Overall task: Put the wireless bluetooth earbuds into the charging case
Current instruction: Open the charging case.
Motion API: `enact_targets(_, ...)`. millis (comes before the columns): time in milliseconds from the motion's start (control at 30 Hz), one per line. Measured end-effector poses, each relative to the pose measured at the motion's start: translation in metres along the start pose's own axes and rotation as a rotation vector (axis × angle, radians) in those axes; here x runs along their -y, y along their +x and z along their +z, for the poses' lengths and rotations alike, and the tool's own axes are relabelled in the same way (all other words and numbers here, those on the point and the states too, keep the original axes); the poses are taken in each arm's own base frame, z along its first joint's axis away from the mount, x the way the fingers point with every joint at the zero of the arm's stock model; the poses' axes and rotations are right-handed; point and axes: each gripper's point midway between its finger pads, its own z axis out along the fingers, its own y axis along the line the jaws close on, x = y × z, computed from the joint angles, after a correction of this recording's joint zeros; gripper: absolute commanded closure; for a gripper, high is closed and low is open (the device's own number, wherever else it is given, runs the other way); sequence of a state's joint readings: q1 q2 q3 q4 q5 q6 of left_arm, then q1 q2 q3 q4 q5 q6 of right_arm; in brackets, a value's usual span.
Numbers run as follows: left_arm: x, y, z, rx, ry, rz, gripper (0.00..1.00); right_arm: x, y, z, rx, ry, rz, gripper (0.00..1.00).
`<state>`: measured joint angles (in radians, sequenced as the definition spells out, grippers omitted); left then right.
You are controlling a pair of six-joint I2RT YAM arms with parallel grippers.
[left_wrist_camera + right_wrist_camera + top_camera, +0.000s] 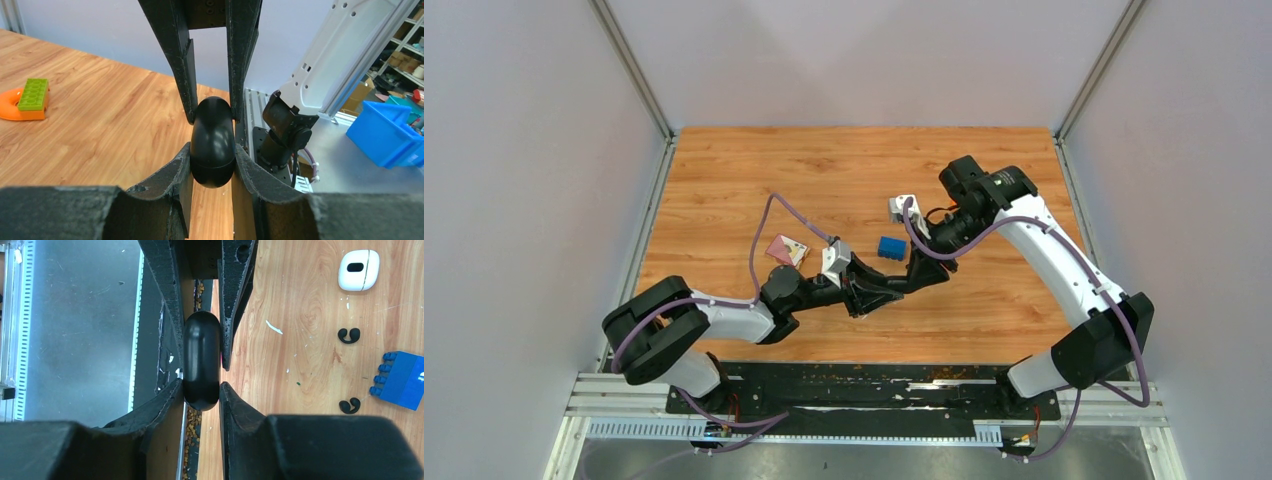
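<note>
A glossy black pill-shaped charging case [212, 145], closed with a seam around it, is held in the air between both grippers; it also shows in the right wrist view [201, 360]. My left gripper [212, 151] is shut on one end, my right gripper [200, 386] on the other. They meet above the table's near middle, left gripper [879, 290] facing right gripper [914, 275]. A white charging case [357, 270] and two tiny black curled earbuds [348, 335] [350, 406] lie on the wood beside the case.
A blue block [891, 247] lies near the earbuds, also in the right wrist view [400, 380]. A thin white sliver [273, 327] lies on the wood. An orange piece with a green brick [30, 97] sits left. Brown pellets [192, 425] fill the front rail.
</note>
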<state>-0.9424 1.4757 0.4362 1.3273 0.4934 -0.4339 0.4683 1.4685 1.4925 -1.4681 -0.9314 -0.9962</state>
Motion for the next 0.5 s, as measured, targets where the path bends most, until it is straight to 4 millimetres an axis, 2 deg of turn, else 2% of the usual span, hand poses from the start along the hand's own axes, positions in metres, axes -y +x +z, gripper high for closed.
enact_targets(100, -0.0001, 0.0013, 0.0, -0.004, 0.0, -0.008, 0.98, 0.0003, 0.0012, 0.0004, -0.007, 0.002, 0.0, 0.83)
enact_targets(233, -0.0002, 0.0021, -0.0001, -0.006, -0.001, -0.011, 0.75, 0.0005, 0.0016, 0.0004, -0.009, 0.003, -0.001, 0.92)
enact_targets(367, -0.0021, 0.0037, 0.0001, -0.014, -0.01, -0.015, 0.57, 0.0015, 0.0023, 0.0, -0.019, 0.009, -0.005, 0.94)
enact_targets(500, -0.0064, 0.0071, 0.0013, -0.031, -0.029, -0.018, 0.53, 0.003, 0.0017, -0.0006, -0.027, 0.018, -0.014, 0.94)
